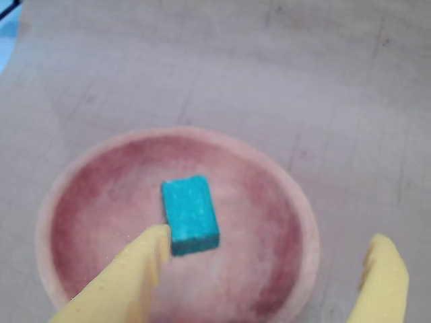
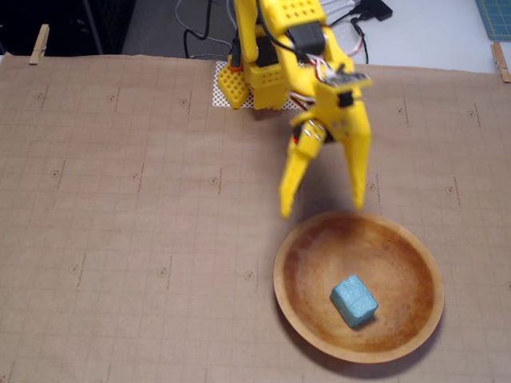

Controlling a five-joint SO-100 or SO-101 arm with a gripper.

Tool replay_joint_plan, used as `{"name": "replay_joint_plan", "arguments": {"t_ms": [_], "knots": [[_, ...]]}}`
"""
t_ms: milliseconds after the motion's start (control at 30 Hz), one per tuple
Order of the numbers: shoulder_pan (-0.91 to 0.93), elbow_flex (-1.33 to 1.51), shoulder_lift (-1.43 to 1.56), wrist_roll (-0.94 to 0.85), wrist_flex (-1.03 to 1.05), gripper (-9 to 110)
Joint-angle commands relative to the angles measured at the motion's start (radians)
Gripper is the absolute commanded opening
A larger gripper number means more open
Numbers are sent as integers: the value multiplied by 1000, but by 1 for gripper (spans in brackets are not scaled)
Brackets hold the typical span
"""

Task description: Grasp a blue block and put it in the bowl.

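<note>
So the blue block (image 2: 354, 301) is sitting inside the bowl (image 2: 303, 311), a bit off centre, lying on the orange-brown floor and not touching the rim anywhere. The gripper (image 2: 323, 203) is yellow and its two fingers are spread pretty wide with nothing between them, so it's got hold of nothing. In the fixed view it hangs over the far edge of the bowl, fingertips pointing down toward the rim, and the block lies clear of it toward the near side, well apart from both tips. The wrist view is kind of soft and blurry, but there the block (image 1: 190, 215) shows near the middle of the bowl (image 1: 283, 202) with one yellow fingertip (image 1: 145, 259) overlapping its lower left corner in the picture; it looks like the tip is just in front of it rather than touching, though I can't be sure from that angle. The other fingertip (image 1: 384, 276) is way off at the lower right, outside the bowl's rim. Everything sits on a brown paper sheet (image 2: 120, 199) with a faint grid, clipped down by clothespins (image 2: 38, 44) at the far corners.
</note>
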Motion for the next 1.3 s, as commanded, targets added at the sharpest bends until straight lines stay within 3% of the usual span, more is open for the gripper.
{"name": "replay_joint_plan", "arguments": {"t_ms": [0,367,633,1267], "knots": [[60,-14,204,-9,141,21],[213,-6,337,-9,360,-4],[213,61,351,-6,500,-3],[227,436,788,-3,615,-3]]}}
